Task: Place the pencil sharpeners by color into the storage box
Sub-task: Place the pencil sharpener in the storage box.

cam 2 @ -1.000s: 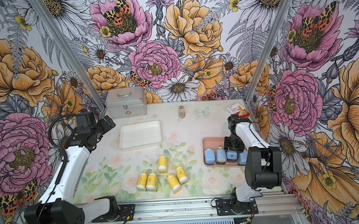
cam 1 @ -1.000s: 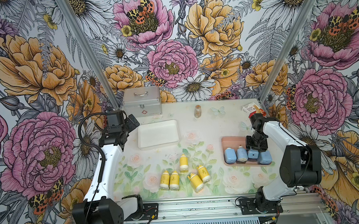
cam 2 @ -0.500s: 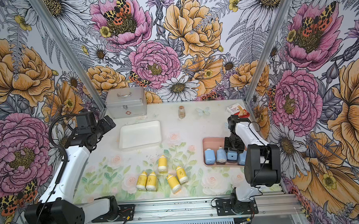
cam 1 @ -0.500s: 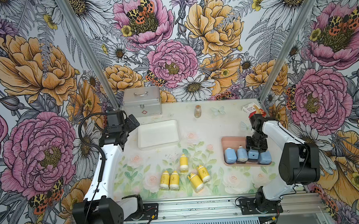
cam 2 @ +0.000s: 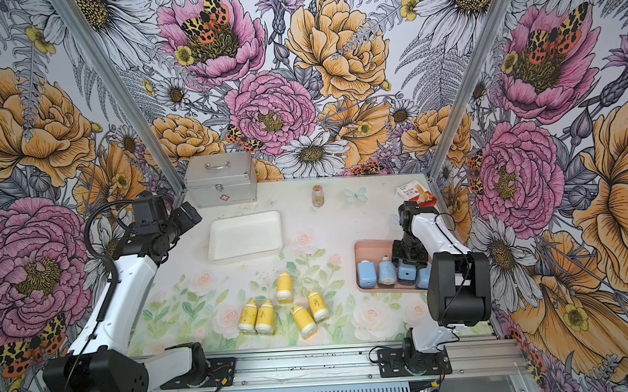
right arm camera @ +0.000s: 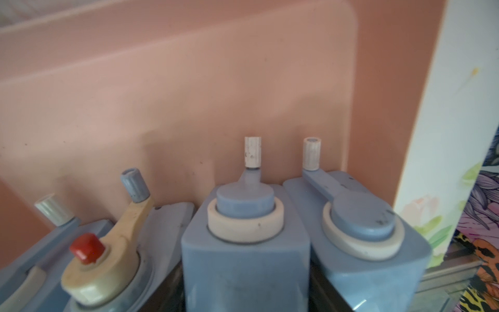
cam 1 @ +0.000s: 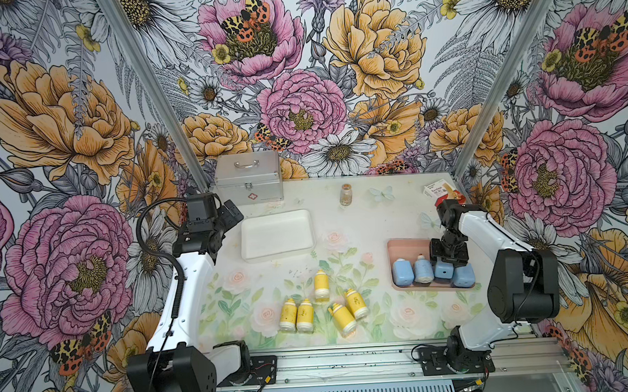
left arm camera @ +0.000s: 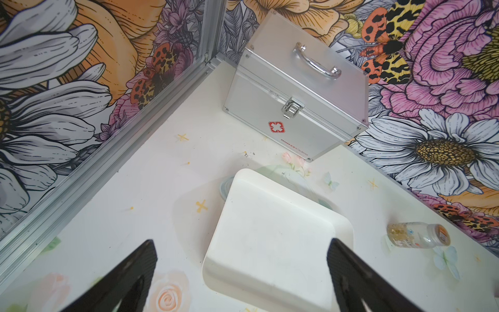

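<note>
Light-blue pencil sharpeners (cam 1: 422, 269), four boxy rounded plastic pieces with pale ends, sit side by side in a row along the near wall of the pink rectangular plastic tray (cam 1: 407, 242) at the right of the table, each touching or just beside its neighbour. We see the right gripper (cam 1: 447, 261) hanging over the third of them counting from the left. In the right wrist view its black fingers (right arm camera: 321, 299) flank that piece on both sides, and we cannot tell whether the jaws pinch it or merely stand beside it. In the same view the neighbouring sharpener carries a cream crank with a red knob (right arm camera: 86, 247). Yellow pencil sharpeners (cam 1: 322, 284), five cylindrical plastic pieces with white ends, lie on the flower-printed tabletop (cam 1: 383, 310) around the middle of the near side, outside both trays: one lies a little farther back, two lie side by side at the left, and two lie at an angle at the right. Farther back and left of centre rests the white rectangular plastic tray (cam 1: 245, 231). The left gripper (left arm camera: 241, 241) hovers just to its left with jaws spread wide, gripping nothing. Along the far edge we find a silver metal case with a handle (cam 1: 248, 178) at the left, a small brown glass vial (cam 1: 346, 194) standing in the middle, and a small white and red carton (cam 1: 443, 192) at the right
</note>
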Motion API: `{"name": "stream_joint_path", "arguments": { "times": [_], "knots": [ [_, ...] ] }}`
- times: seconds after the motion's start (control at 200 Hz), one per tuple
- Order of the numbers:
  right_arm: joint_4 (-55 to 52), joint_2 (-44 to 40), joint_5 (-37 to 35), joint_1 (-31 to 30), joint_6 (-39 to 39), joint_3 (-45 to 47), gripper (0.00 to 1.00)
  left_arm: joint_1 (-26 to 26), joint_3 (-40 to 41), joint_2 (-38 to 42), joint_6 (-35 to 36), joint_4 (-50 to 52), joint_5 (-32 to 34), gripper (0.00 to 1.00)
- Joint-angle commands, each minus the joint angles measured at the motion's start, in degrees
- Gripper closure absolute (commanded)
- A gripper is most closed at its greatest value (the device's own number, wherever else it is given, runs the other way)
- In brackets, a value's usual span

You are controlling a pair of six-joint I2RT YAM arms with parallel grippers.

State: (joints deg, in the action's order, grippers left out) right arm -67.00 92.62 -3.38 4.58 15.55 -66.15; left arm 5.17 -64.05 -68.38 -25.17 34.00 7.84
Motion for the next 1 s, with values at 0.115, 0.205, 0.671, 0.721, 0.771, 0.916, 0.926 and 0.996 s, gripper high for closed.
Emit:
{"name": "stream_joint_path", "arguments": {
  "times": [0.115,0.205,0.671,0.721,0.771,0.916,0.926,0.996],
  "knots": [
    [-0.06,0.62,-1.19,0.31,0.16,-0.47,0.36,0.82,0.24,-0.26,-0.45,-1.83,-1.42,0.01],
    [-0.06,0.51,-1.21,0.28,0.18,-0.47,0.35,0.81,0.18,-0.27,-0.47,-1.79,-1.53,0.01],
    [0.03,0.61,0.09,-0.82,-0.21,-1.13,0.41,0.99,0.16,-0.26,-0.58,-1.92,-1.77,0.01],
    [0.12,0.57,0.80,-1.45,-0.46,-1.40,0.42,1.07,0.19,-0.28,-0.58,-1.92,-1.81,0.01],
    [0.14,0.60,1.17,-2.15,-0.61,-1.61,0.42,1.12,0.17,-0.26,-0.58,-1.91,-1.87,0.01],
    [0.03,0.76,1.18,-3.28,-0.71,-1.79,0.42,1.16,0.17,-0.26,-0.63,-1.90,-1.97,0.01],
    [0.05,0.80,1.18,-3.40,-0.72,-1.75,0.42,1.16,0.16,-0.26,-0.64,-1.91,-1.93,0.01],
    [0.06,0.81,1.12,-3.89,-1.03,-1.83,0.43,1.16,0.17,-0.18,-0.55,-1.92,-2.00,0.01]
  ]
}}
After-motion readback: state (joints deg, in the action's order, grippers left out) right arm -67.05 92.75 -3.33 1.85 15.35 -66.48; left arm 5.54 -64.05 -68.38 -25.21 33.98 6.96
